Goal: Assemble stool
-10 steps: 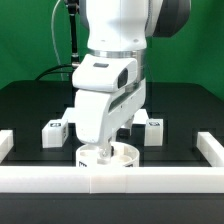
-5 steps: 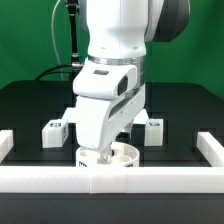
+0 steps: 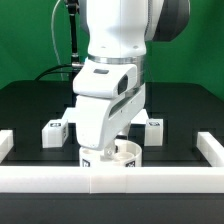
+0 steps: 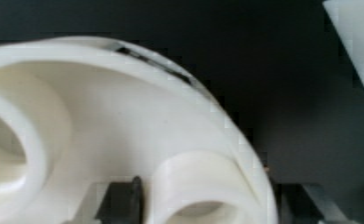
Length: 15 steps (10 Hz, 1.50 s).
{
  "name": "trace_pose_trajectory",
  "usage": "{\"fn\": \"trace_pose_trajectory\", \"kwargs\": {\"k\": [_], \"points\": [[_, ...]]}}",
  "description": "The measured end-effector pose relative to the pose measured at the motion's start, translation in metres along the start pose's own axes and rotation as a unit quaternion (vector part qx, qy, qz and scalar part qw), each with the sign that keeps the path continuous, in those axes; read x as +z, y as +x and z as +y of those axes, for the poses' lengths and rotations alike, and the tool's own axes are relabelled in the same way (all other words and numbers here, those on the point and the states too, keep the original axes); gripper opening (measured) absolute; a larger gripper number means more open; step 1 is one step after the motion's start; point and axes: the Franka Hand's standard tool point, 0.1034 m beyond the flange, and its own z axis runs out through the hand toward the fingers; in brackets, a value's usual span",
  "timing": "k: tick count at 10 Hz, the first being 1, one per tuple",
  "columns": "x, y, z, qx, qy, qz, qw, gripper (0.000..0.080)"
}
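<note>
The round white seat lies on the black table against the front rail; its rim fills the wrist view. My gripper is low over the seat's part on the exterior view's left, shut on the seat itself. In the wrist view the gripper has dark fingers on both sides of the seat's rim and a round socket inside it. Two tagged legs lie behind the seat, one on each side of the arm.
White border rails run along the front and stand at both sides. The arm's body hides the table's middle behind the seat. A black cable post stands at the back.
The gripper has sunk slightly toward the seat and turned a little. The legs have not moved.
</note>
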Motion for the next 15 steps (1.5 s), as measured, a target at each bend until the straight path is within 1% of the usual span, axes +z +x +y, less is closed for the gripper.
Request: {"fn": "trace_pose_trajectory", "kwargs": {"k": [4,6,8,11,13,15], "points": [[0.000,0.001,0.000,0.000,0.000,0.000,1.000,0.0322],[-0.001,0.023,-0.009,-0.004,0.003,0.001,1.000,0.0324],[-0.003,0.050,-0.018,0.001,0.001,0.005,1.000,0.0324],[-0.002,0.079,-0.025,0.009,0.000,0.007,1.000,0.0324],[-0.002,0.092,-0.028,0.023,0.001,0.007,1.000,0.0324],[-0.003,0.102,-0.033,0.023,0.009,0.000,1.000,0.0323]]}}
